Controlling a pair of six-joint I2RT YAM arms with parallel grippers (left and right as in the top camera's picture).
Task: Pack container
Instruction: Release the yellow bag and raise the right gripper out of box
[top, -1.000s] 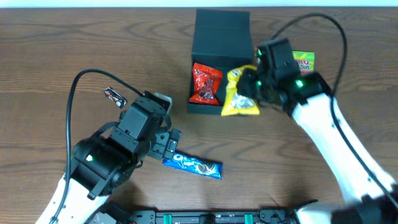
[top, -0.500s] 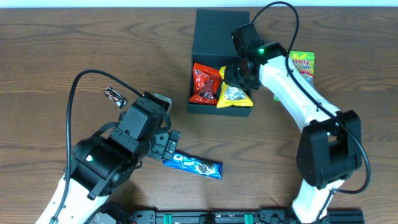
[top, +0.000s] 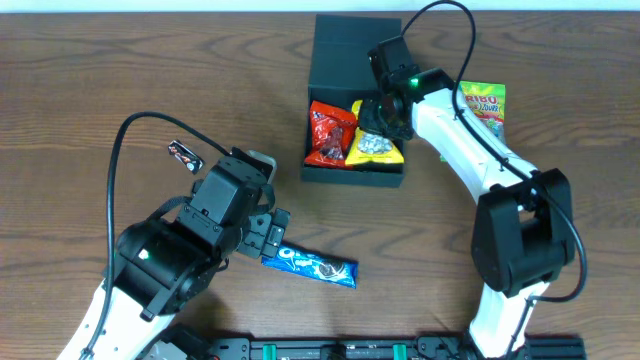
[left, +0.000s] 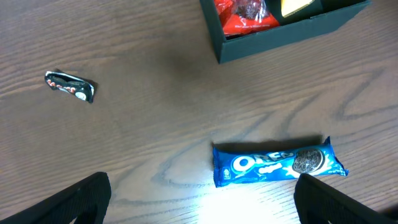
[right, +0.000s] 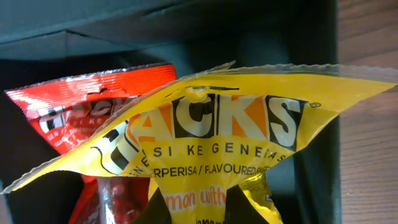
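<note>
Box: at the back of your tabletop, lid flap up for loading
Right tool: pinched tight on yellow packet, holding it inside beside red packet
Left tool: spread wide, empty, over blue biscuit pack, likely your next pick

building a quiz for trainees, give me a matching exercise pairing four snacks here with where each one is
Things:
1. red crinkly foil snack packet
2. yellow foil snack packet
3. blue plastic cookie roll
4. green gummy sweets bag

Places:
a. on the table, right of the dark teal cardboard container
b. on the table, by the open left gripper
c. in the container's left half, no gripper on it
d. in the container's right half, pinched by the shut right gripper

Pairs: 1-c, 2-d, 3-b, 4-a
</note>
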